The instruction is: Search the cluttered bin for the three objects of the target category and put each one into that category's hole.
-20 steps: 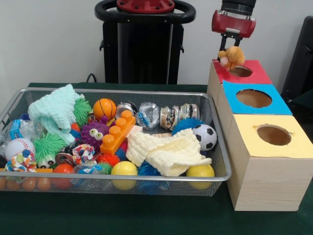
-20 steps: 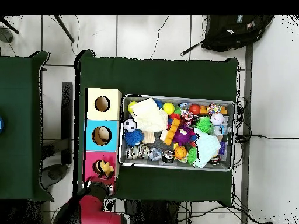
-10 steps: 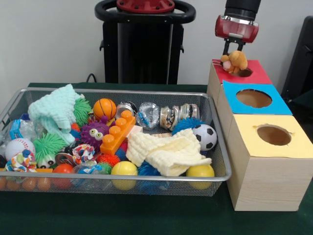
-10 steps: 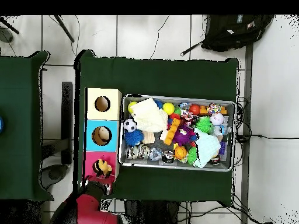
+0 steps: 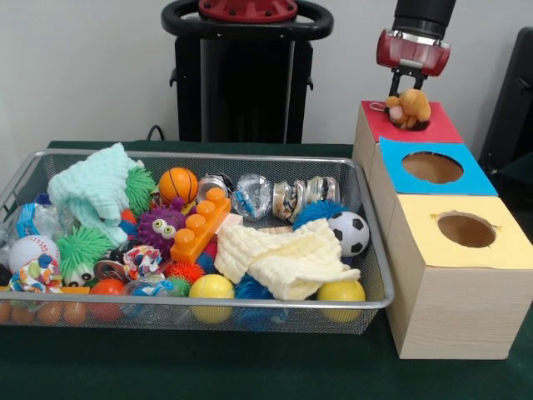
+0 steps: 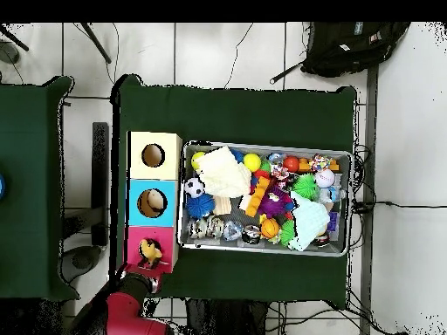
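Front view shows the plush toy sitting on the red box, over its hole and not down inside. The pincer hangs just above it. Its dark tips reach the top of the toy, but I cannot tell whether they pinch it or stand spread. In the overhead view the toy covers most of the red box's opening, with the arm at the box's near end.

The risk, as I judge it, is that the toy lodges on the rim instead of dropping. It looks about as wide as the hole, and soft plush can fold and bridge the edge. If the pincer lifts away while a loop or limb is caught on it, the toy could be dragged off the box onto the desk.

The toy seems to sit roughly upright, its pale face turned toward the bin. It is squat, so its long axis is hard to call; near vertical is my best guess.
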